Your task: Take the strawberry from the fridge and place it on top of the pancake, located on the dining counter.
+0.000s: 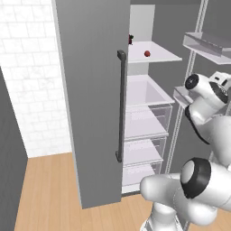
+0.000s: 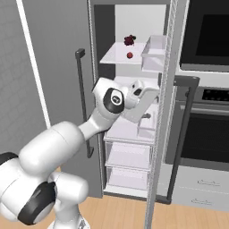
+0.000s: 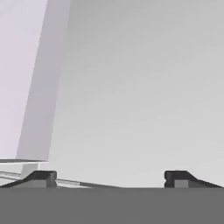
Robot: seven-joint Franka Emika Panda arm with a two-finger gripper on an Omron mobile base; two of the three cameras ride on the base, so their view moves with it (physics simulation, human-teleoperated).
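The fridge [image 1: 90, 90] stands open, its white shelves and drawers showing. The strawberry [image 1: 147, 53] [image 2: 129, 55], tiny and bright red, lies on the upper white shelf [image 2: 117, 58]. My arm is in front of the fridge, at the inner side of the open right door, with its wrist [image 2: 114, 99] one level below that shelf. In the hand view my gripper [image 3: 110, 178] is open, with nothing between its two dark fingertips [image 3: 43, 177], and it faces a plain pale grey inner wall. The pancake and the dining counter are out of view.
A darker red item with a green top [image 2: 129, 40] sits behind the strawberry. The right fridge door [image 2: 163, 112] stands edge-on with a clear door bin [image 2: 154, 53]. A black-fronted wall oven [image 2: 208, 31] is to the right. Clear drawers [image 1: 142, 151] fill the lower fridge.
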